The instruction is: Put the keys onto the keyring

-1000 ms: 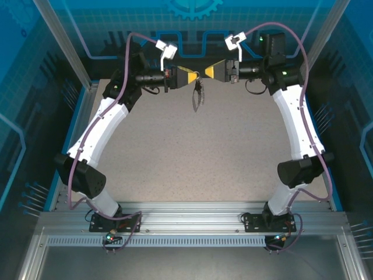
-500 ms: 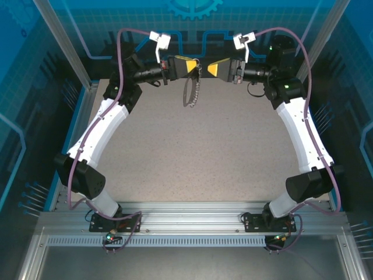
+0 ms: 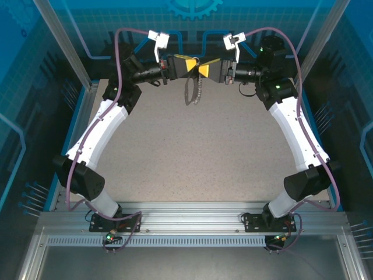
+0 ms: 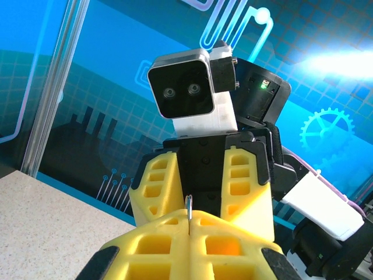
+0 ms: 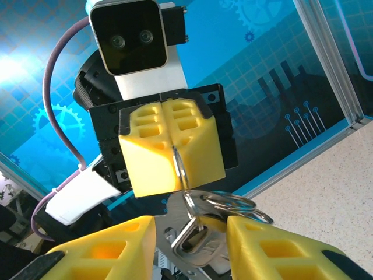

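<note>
While both arms are held up over the far end of the speckled beige surface (image 3: 192,157), the left claw (image 5: 173,149) is squeezed shut on the top of the dark grey oval keyring (image 3: 188,92). The keyring is hung under it in the air, with a thin silvery beaded chain (image 3: 199,90) beside it. The right claw (image 5: 191,233) is spread apart, and a small silvery metal piece (image 5: 187,244) is seen between its fingers.

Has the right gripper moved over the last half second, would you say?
Yes. The right gripper shifted leftward in the top view, closer under the back wall's gear emblem.
</note>
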{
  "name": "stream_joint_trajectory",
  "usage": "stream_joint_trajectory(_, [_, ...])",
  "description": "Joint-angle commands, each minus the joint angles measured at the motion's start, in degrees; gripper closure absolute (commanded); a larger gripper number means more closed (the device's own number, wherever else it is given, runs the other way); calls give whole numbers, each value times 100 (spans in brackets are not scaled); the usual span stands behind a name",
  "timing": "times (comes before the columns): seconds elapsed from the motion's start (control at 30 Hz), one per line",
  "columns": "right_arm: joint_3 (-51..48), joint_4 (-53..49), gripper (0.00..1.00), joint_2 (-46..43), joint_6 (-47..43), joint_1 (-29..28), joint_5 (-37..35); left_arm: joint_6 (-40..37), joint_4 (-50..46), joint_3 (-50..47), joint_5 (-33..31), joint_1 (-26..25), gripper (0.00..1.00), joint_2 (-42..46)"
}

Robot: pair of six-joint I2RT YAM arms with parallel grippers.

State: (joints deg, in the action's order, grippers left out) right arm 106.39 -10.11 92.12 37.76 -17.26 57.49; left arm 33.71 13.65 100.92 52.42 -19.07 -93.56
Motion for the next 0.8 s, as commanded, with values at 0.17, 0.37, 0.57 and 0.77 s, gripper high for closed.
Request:
stream_joint_trajectory(0.17, [147, 343, 71, 121, 173, -53, -18, 48, 252, -164, -83, -71, 100, 307])
stream_joint_trajectory(0.37, [242, 413, 79, 240, 258, -36, 38, 43, 252, -189, -91, -71, 100, 312])
stream_joint_trajectory(0.57, [217, 406, 98, 279, 250, -41, 125, 38, 320, -248, -218, -79, 100, 338])
stream_joint_trajectory(0.77, [187, 426, 100, 320, 276, -90, 166, 201, 623, -334, -403, -76, 100, 325])
